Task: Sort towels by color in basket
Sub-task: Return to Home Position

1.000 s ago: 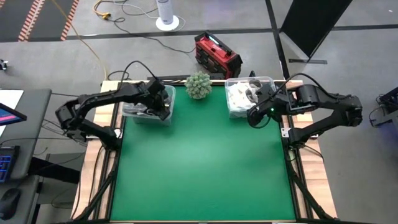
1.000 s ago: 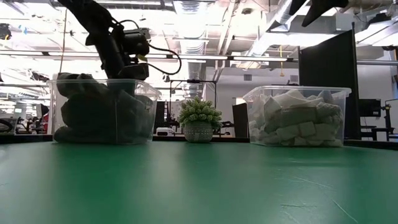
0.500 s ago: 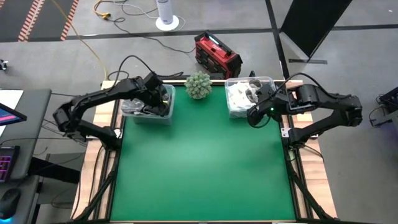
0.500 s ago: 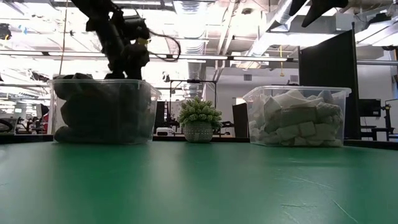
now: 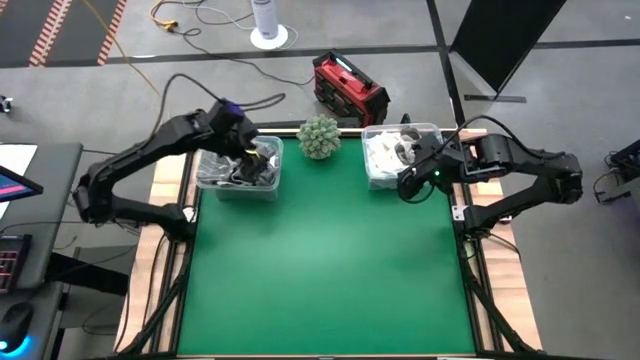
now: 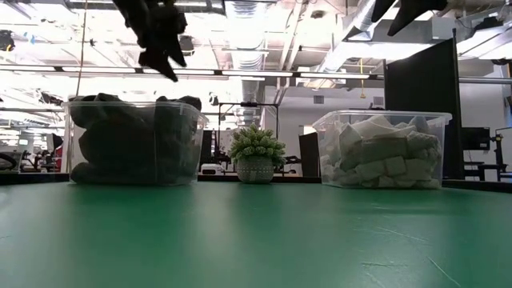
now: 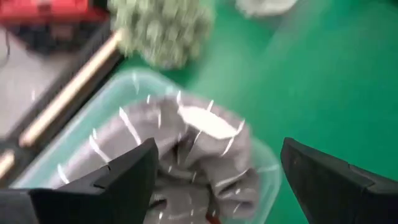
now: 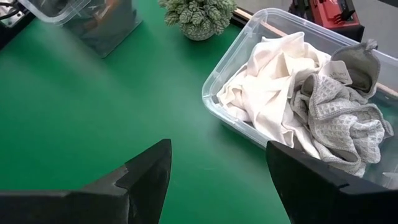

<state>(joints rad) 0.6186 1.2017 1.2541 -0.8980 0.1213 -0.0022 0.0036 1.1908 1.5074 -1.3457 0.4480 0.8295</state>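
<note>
A clear bin at the far left holds dark grey towels, which heap up to its rim. Above it my left gripper hangs open and empty. Another clear bin, at the far right, holds a white towel and a light grey waffle towel. Over that bin's near edge my right gripper hangs open and empty.
A small potted plant stands between the two bins at the far edge. The green mat in front of the bins is bare. A red case lies on the floor beyond the table.
My left gripper has opened and risen from the rim of the left bin to well above it, tipping a little. The dark towels stay heaped in the bin. The right arm has kept still.
</note>
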